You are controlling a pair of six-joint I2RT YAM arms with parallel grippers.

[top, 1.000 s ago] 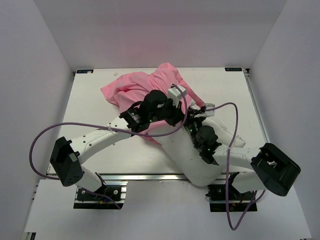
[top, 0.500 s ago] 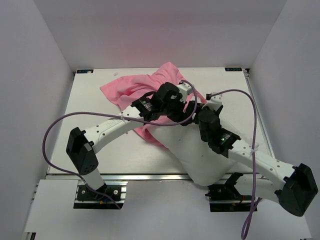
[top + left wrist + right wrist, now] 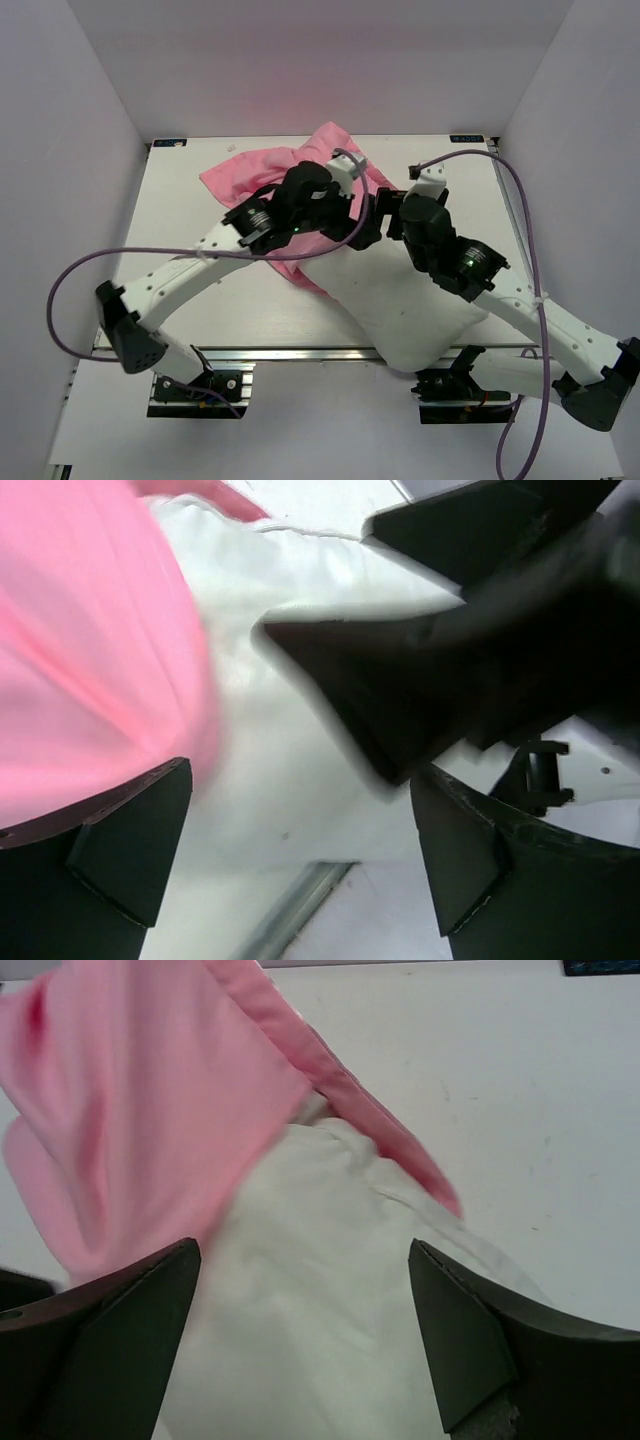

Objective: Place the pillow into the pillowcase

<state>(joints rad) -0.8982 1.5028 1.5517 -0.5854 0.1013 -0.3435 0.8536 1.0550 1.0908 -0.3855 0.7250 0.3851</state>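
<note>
- The pillowcase (image 3: 250, 180) lies rumpled toward 11 o'clock on the worktop (image 3: 470, 180), matte pink face up; its near part is draped over the far end of the pillow.
- The left arm reaches from its base at 7 o'clock toward the centre, crossing over the pink cloth; the left fingers (image 3: 120, 850) are spread wide apart with nothing between them; in the left wrist view, pink fabric fills the side at 9 o'clock and white pillow fabric lies below the gap; a blurred black part crosses that view toward 2 o'clock.
- The pillow (image 3: 400, 300) is plump and white; it runs from the centre of the worktop toward 5 o'clock, where its near corner hangs over the worktop's front edge; its far end sits under the pink hem.
- The right arm reaches from 5 o'clock toward the centre, over the pillow's right side; the right fingers (image 3: 470, 1340) also stand wide apart, holding nothing; below them, the right wrist view shows the hem running across the pillow's end.
</note>
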